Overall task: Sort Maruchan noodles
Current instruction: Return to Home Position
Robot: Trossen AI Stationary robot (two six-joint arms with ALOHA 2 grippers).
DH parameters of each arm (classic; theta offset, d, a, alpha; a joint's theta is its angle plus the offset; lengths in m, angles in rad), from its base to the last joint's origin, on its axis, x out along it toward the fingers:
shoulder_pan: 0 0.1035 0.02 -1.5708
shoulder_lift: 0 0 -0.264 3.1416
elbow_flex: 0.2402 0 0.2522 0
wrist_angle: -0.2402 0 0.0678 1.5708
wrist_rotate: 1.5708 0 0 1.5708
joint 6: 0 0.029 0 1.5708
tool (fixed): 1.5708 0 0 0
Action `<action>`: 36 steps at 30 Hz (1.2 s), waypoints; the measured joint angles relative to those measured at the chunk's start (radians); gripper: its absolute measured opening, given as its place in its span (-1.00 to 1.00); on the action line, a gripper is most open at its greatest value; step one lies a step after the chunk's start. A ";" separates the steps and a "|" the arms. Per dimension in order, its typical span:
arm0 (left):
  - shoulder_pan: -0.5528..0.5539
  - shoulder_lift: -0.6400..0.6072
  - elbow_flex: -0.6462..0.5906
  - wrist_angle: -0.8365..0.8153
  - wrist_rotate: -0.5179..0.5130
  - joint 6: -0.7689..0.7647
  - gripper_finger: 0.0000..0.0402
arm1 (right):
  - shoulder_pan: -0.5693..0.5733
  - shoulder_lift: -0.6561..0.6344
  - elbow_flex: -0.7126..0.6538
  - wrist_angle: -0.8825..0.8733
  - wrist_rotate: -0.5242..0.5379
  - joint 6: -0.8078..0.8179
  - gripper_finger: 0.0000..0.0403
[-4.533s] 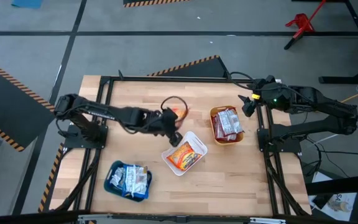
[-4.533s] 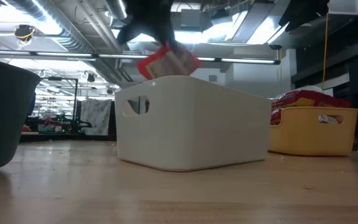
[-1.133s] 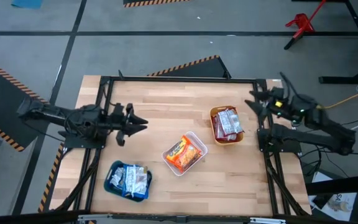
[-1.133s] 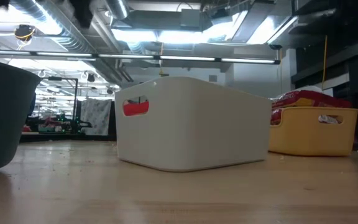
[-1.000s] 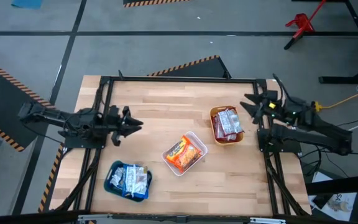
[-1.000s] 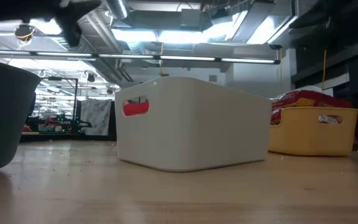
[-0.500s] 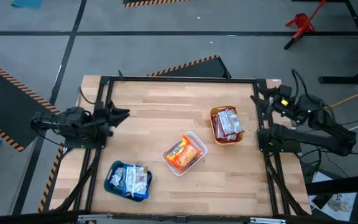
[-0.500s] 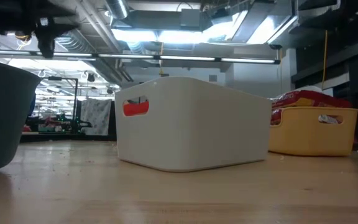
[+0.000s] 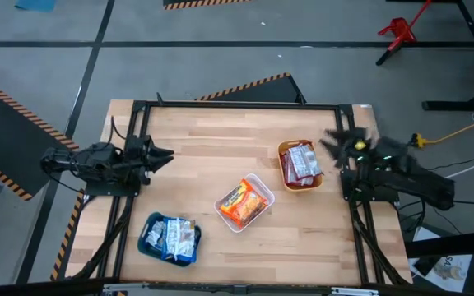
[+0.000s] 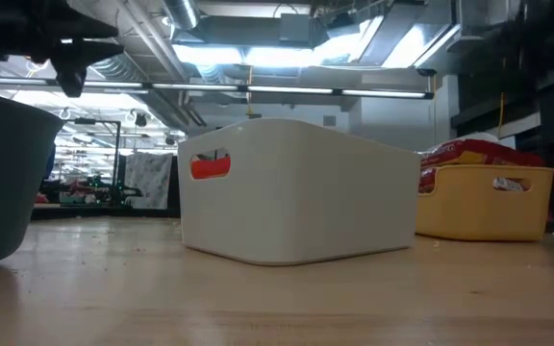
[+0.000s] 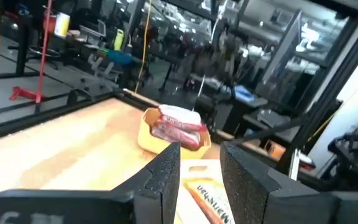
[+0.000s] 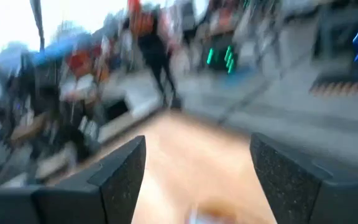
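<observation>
Sorting looked done. High view: no loose pack showed on the table [image 9: 196, 136]. Blue packs [image 9: 174, 237] lay in the teal bin [image 9: 144, 233] near the front left. Two orange packs [image 9: 243, 203] lay in the white bin [image 9: 263, 186] in the middle. Red packs [image 9: 301, 162] lay in the yellow bin [image 9: 281, 156] toward the right side. The left gripper [image 9: 159, 154] was over the table's left edge, fingers spread & empty. The right gripper [image 9: 336, 141] was by the right edge, just beside the yellow bin.

Low view: a bit of orange showed thru the white bin's [image 10: 296, 192] handle hole. Red packs [image 10: 474, 152] poked up over the yellow bin's [image 10: 484, 207] rim. No pack lay on the wood.

Left wrist view: the left gripper [image 11: 199, 149] had a small gap btw its fingers w/ nothing in it. Far ahead were the red packs [image 11: 179, 124] & an orange pack [image 11: 207, 196].

Right wrist view: the right gripper [image 12: 197, 143] was spread wide & held nothing. The rest was a blur.

Prob. all that was left was for both arms to go to their rest spots.
</observation>
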 joint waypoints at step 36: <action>0.001 -0.001 -0.207 0.178 0.126 -0.069 -0.46 | 0.054 0.030 -0.369 0.417 -0.381 0.075 0.38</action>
